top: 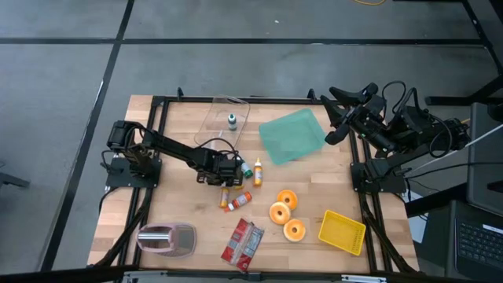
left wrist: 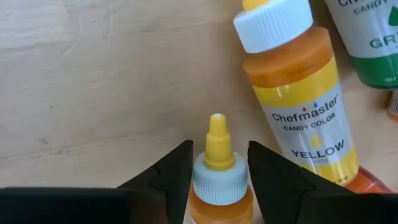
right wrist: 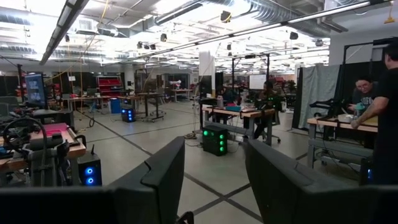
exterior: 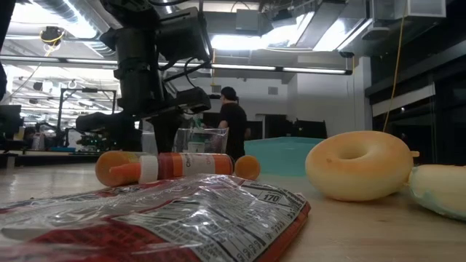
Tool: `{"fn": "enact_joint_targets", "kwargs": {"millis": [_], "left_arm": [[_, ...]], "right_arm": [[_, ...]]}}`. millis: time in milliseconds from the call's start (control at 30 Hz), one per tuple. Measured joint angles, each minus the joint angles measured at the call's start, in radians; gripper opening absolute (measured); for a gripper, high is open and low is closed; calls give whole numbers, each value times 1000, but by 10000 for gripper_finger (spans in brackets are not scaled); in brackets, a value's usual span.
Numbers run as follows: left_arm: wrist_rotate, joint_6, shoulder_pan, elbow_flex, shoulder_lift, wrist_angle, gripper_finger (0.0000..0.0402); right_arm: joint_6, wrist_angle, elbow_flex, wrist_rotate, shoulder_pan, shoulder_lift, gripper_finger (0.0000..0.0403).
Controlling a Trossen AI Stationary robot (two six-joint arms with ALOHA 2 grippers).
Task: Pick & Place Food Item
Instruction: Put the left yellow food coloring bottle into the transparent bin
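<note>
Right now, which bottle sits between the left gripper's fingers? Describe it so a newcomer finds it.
On the wooden table, go to the cluster of small colouring bottles beside the left gripper near the centre. It is the small orange bottle with a white collar and yellow nozzle, lying between the fingers; the neighbouring larger yellow-labelled bottle lies free.

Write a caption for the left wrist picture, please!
Left gripper straddles an orange bottle beside a yellow candy colour bottle.

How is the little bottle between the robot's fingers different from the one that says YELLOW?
The little orange bottle sits between the left gripper fingers; the yellow bottle lies free on the table. The orange bottle shows its bare yellow tip; the yellow bottle shows its printed label. Both have white ribbed caps.
</note>
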Motion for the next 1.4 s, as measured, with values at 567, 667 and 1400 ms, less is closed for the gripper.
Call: {"fn": "enact_joint_targets", "kwargs": {"millis": [567, 667, 1400], "left_arm": [[26, 43, 0, 0, 1, 1, 121], [1, 55, 0, 1, 1, 1, 114], [-316, 199, -5, 1, -188, 274, 112]], "right_arm": [[5, -1, 0, -1, -29, 0, 168], [5, 0, 0, -4, -39, 0, 168], [33, 5, 0, -84, -119, 0, 168]]}}
